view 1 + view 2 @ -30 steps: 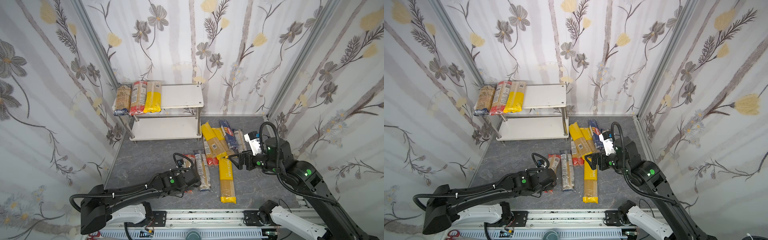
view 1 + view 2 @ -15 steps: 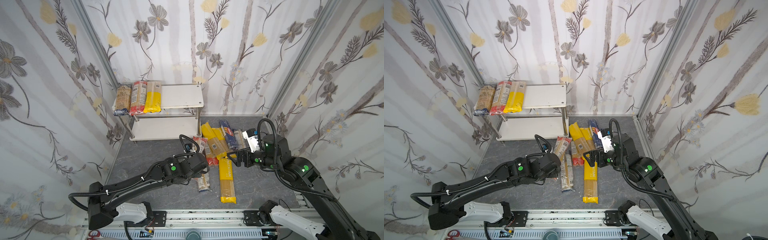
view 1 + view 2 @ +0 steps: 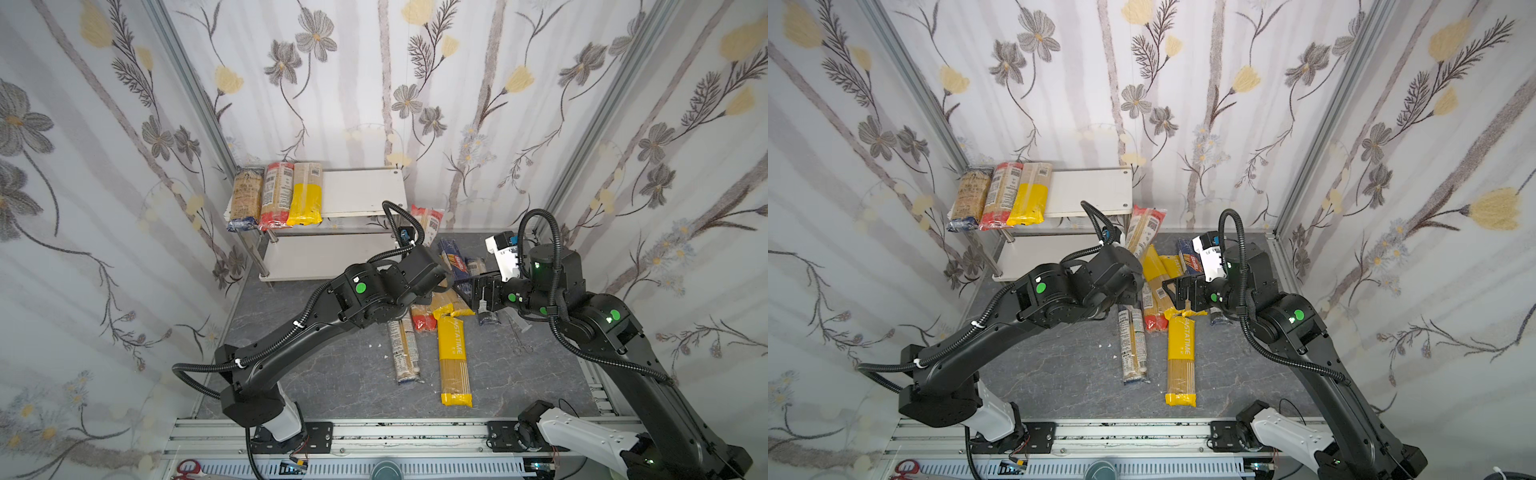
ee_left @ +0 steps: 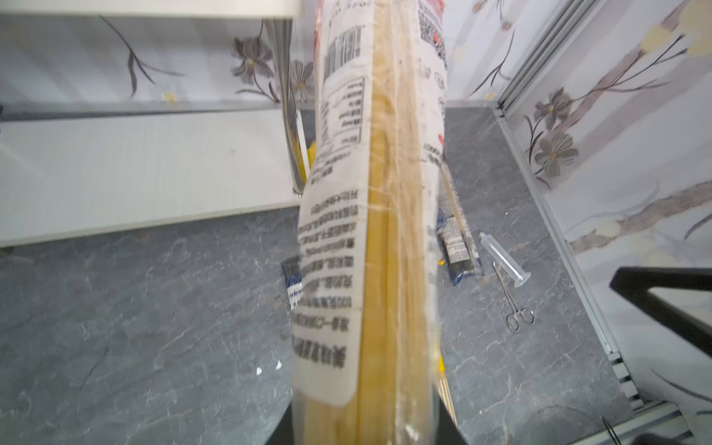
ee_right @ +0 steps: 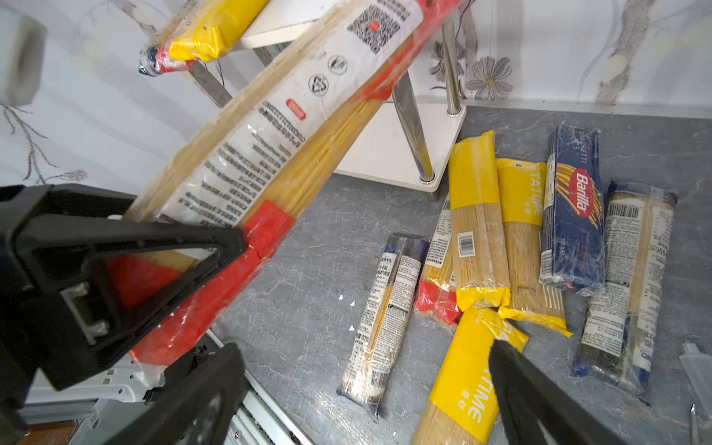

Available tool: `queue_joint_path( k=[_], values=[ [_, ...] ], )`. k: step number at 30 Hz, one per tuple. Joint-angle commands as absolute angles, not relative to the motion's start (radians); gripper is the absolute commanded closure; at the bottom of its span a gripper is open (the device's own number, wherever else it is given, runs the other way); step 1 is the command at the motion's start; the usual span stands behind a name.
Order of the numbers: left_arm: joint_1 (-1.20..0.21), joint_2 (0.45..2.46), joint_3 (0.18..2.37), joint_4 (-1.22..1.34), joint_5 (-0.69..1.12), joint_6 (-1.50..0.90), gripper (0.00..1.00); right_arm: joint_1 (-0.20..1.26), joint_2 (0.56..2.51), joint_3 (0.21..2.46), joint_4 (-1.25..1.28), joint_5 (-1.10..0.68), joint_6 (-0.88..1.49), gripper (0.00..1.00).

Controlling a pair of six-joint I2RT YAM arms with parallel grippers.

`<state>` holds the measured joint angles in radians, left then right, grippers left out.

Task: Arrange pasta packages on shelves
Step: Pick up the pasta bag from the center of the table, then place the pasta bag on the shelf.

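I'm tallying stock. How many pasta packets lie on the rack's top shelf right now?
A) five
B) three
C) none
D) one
B: three packets lie side by side at one end of the top shelf, seen in both top views.

The left arm [image 3: 291, 345] stretched forward from its base, elbow bent, wrist high above the floor. The left gripper [image 5: 227, 250] was clamped on the red end of a pasta packet [image 5: 293, 115], holding it tilted upward. The right arm [image 3: 602, 328] was folded at the elbow, wrist turned toward the left arm, and the right gripper [image 5: 362, 346] hung with jaws spread wide, holding nothing
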<state>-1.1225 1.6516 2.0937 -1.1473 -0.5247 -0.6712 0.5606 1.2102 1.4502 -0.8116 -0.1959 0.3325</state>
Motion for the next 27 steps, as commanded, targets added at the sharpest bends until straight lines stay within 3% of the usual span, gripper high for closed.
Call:
queue_joint_path(
  k=[1, 13, 27],
  values=[
    [-1.095, 1.722, 2.260, -1.151, -0.680, -0.573, 1.00, 0.546, 1.239, 1.503, -0.805, -0.178, 0.290, 0.00],
    [-0.809, 1.944, 2.701, -1.128, -0.707, -0.360, 1.00, 0.479, 1.415, 1.704, -0.762, -0.216, 0.251, 0.00],
    [-0.455, 2.027, 2.682, -1.000, -0.465, -0.299, 1.00, 0.467, 1.585, 1.798, -0.700, -0.228, 0.322, 0.00]
  ],
)
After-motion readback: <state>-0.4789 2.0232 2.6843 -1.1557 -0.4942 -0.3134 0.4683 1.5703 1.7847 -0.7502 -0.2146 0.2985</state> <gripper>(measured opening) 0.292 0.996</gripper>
